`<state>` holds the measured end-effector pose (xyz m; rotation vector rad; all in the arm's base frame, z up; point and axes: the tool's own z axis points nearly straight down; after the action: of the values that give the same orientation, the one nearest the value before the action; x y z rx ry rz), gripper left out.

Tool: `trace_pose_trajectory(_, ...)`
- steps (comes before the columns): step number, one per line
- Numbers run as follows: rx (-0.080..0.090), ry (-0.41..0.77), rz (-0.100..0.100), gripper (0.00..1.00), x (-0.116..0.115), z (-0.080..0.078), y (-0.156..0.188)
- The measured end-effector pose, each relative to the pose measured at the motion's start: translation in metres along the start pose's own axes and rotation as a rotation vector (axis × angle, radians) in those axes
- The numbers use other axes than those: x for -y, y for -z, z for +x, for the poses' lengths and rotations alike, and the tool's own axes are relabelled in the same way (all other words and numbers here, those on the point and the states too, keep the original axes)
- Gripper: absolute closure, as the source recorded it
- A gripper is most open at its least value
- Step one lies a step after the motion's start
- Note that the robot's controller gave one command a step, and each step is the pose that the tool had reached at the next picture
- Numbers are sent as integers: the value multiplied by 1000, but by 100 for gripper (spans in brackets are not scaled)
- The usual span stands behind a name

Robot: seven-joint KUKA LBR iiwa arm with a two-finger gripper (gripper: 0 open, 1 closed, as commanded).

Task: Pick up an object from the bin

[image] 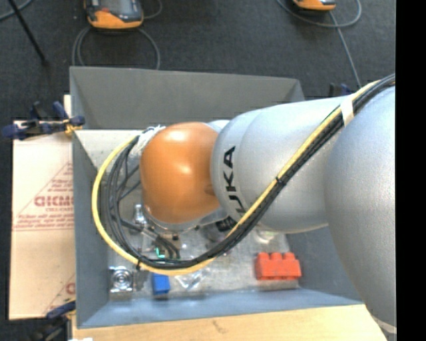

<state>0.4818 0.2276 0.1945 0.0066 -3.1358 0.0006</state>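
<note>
Lying in bin (200,93): blue block (160,284) (small); red brick (277,266).

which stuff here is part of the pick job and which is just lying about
Job: grey bin; in it a blue block, silver metal part, red brick.
Lying about: orange-and-black device and cables on the floor beyond the bin.

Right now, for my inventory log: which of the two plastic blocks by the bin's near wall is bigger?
The red block, on the right; it is wider than the blue block, which lies to the left beside a shiny metal piece.
</note>
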Motion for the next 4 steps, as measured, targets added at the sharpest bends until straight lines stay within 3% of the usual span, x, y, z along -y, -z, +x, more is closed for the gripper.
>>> trace_pose_trajectory(1, 17, 59, -4, 0, 34, 3, -112)
trace_pose_trajectory(2, 7, -37, 0, 0, 80, -3, -116)
trace_pose_trajectory(3, 24, 178, -4, 0, 75, -1, -116)
trace_pose_trajectory(4, 17, 175, -3, 100, 75, 2, -117)
